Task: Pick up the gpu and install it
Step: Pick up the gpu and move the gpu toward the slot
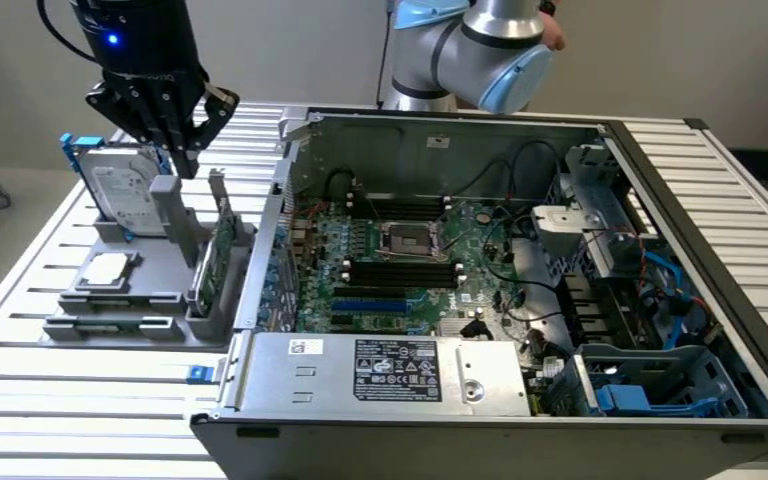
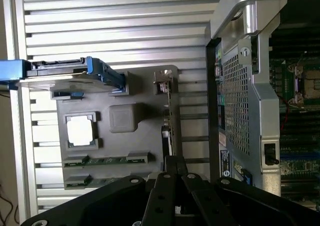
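Above the grey holder [image 1: 157, 298] on the tabletop [image 1: 77, 400], at about ten o'clock in the exterior view, the gripper [image 1: 177, 150] hangs with its fingers drawn together and nothing between them. Toward five o'clock from it, the graphics card [image 1: 217, 240] stands on edge in the holder's slot, its metal bracket end uppermost. Gripper and card look near one another but apart.

In the wrist view the gripper [image 2: 172, 162] lines up with the card's thin edge [image 2: 169, 116]. At ten o'clock from the card in the exterior view, a hard drive [image 1: 124, 190] in a blue frame stands upright in the same holder.

At three o'clock the open computer case [image 1: 438, 140] lies on its side, with the motherboard [image 1: 464, 240] exposed.

As things stand, the card sits untouched in its slot, so neither the pickup nor the install appears to be done. The task looks to be at its very start.
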Motion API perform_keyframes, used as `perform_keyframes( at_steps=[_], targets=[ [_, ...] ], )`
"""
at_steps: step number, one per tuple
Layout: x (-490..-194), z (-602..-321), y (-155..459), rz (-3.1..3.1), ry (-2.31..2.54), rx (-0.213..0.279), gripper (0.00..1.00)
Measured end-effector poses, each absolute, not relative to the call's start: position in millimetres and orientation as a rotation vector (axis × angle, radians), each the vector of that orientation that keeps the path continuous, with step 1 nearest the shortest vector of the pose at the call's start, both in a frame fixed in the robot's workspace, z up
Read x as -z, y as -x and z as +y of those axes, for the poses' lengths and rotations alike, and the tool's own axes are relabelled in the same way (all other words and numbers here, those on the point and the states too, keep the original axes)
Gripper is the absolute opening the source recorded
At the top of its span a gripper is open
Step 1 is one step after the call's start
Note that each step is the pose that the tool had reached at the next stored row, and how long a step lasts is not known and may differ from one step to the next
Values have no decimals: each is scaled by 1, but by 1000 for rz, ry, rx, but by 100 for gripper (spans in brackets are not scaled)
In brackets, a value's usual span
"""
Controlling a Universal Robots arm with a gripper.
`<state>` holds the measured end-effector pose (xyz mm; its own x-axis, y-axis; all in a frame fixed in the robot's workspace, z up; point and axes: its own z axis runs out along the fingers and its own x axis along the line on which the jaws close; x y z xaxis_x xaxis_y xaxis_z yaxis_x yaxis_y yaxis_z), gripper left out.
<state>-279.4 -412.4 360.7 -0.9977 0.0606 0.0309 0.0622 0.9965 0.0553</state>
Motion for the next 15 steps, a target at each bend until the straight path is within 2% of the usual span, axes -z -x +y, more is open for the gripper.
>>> perform_keyframes(
  at_steps=[7, 9, 12, 13, 15],
  targets=[
    [-361, -412, 279, -3110, 96, 87, 12],
    [-361, -412, 279, -3110, 96, 88, 24],
    [-361, -412, 279, -3110, 96, 88, 30],
    [-360, -412, 280, -3110, 96, 87, 36],
    [-356, -412, 281, -3110, 96, 86, 36]
  ],
)
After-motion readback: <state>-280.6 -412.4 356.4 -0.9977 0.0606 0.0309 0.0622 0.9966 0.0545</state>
